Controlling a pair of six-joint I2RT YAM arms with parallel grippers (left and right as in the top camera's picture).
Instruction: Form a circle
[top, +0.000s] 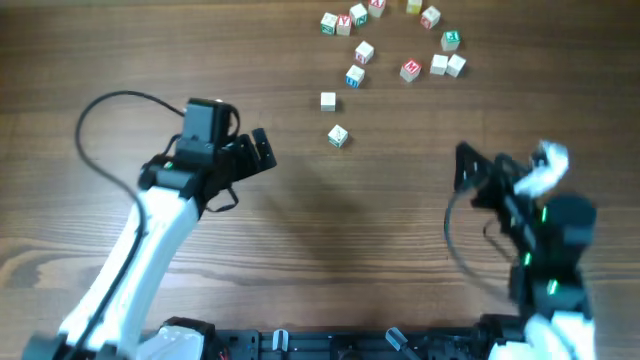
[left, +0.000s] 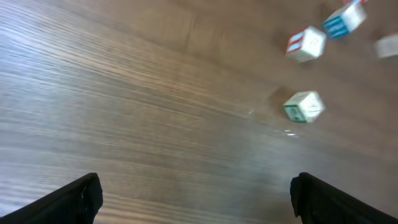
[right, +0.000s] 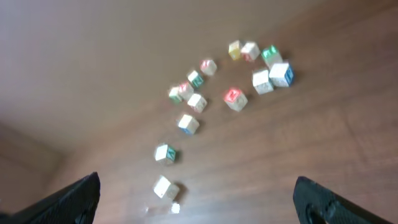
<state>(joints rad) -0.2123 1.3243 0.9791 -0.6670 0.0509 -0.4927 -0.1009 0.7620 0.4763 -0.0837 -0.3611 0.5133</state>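
With the left end effector (top: 263, 152) and right end effector (top: 466, 172) gaping wide and empty, the right is likely needing to straddle the nearest stray cube (top: 337, 136) squarely, sparing the circle (top: 410, 70).

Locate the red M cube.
Overhead, the red M cube lies near the top of the frame, right of centre, just left of a pale cube.
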